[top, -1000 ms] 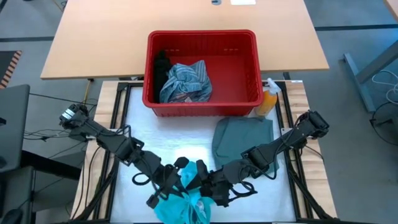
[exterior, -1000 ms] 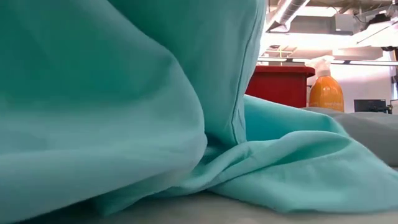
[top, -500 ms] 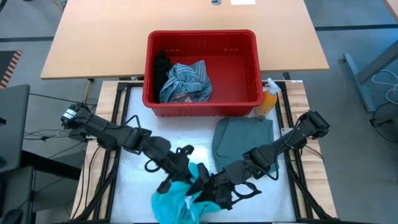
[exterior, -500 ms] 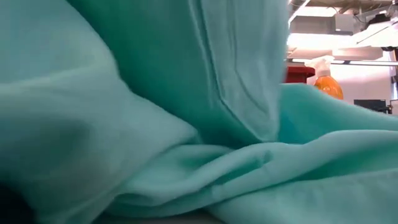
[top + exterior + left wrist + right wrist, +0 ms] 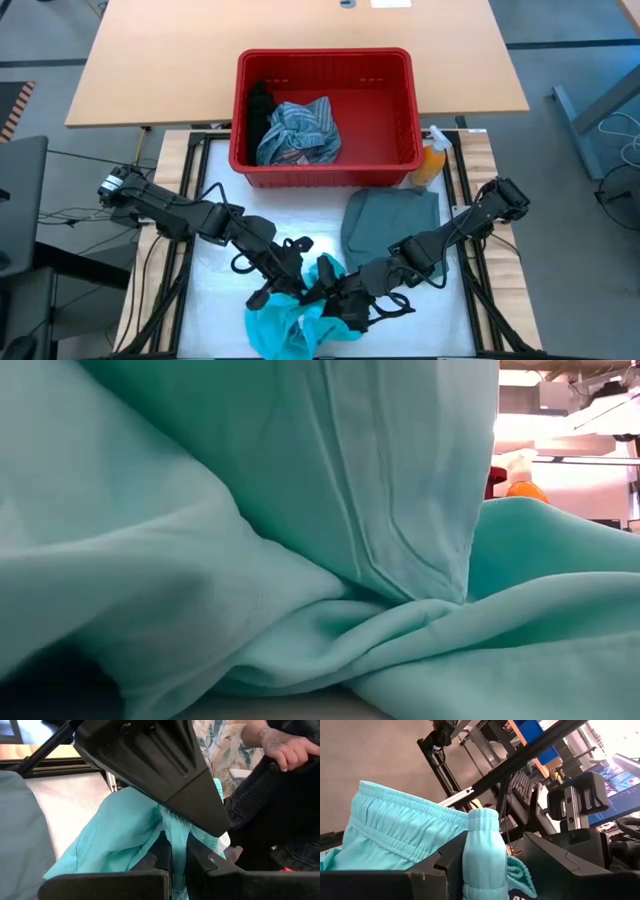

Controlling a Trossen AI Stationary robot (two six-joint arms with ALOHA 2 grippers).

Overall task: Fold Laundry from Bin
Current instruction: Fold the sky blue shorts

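Red bin (image 5: pixel 400 105) sits at the desk's far side w/ striped cloth (image 5: pixel 300 130) and a black piece still inside; grey-green garment (image 5: pixel 390 225) lies flat just in front of it. Teal garment (image 5: pixel 290 325) is bunched at the near edge, mid-spread. Left hand (image 5: pixel 297 287) is clamped on its fabric, right hand (image 5: pixel 335 300) pinches a thick fold. Next, prob: pull apart to flatten

Wooden table (image 5: pixel 180 60) on grey floor (image 5: pixel 570 190)
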